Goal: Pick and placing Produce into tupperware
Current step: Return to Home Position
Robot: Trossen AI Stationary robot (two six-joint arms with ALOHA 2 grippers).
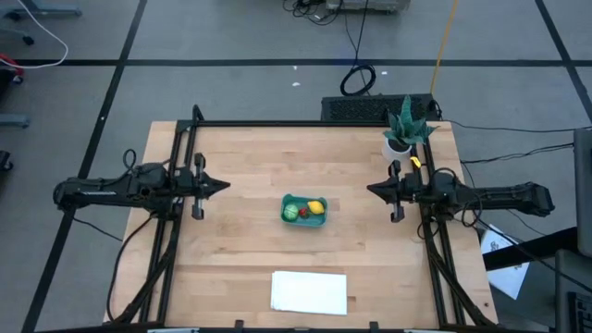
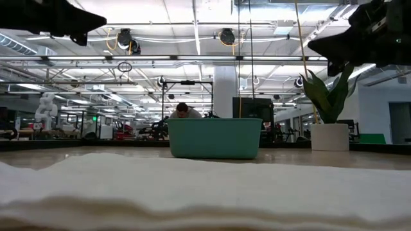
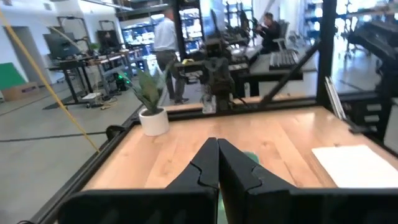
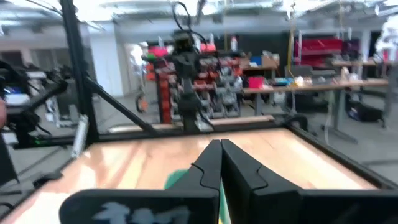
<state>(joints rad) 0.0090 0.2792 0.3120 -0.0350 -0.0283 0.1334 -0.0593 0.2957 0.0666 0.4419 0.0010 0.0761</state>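
Both sets of jaws are seen fully closed, and nothing is held in either. In the left wrist view the two dark fingers (image 3: pixel 202 171) of the left gripper (image 3: pixel 217 152) are pressed flat against each other, with only a thin seam between them; the same is shown for the right gripper (image 4: pixel 221 155) in the right wrist view. From above, the left gripper (image 1: pixel 225 185) is found at the left side of the table (image 1: pixel 240 259) and the right gripper (image 1: pixel 372 190) at the right side, with the tips pointed inward toward one another. In the low view both arms are shown raised well above the wood.

The tupperware (image 1: pixel 286 200) is placed near the middle of the table, between the two grippers and well apart from both. Its long axis is laid roughly along the line from one gripper to the other, slightly skewed. All three fruits are contained in it: the lemon (image 1: pixel 316 207) at the end toward the right arm, the green ball (image 1: pixel 291 214) at the end toward the left arm, and the red fruit (image 1: pixel 303 212) between them. The lemon's own axis is too small to be judged. In the low view the tupperware (image 2: pixel 215 138) is seen upright, the fruits hidden by its wall.

A white sheet (image 1: pixel 309 291) is laid flat near the table edge closest to the low camera, and a potted plant (image 1: pixel 404 129) is stood at the far right corner, just beside the right arm.
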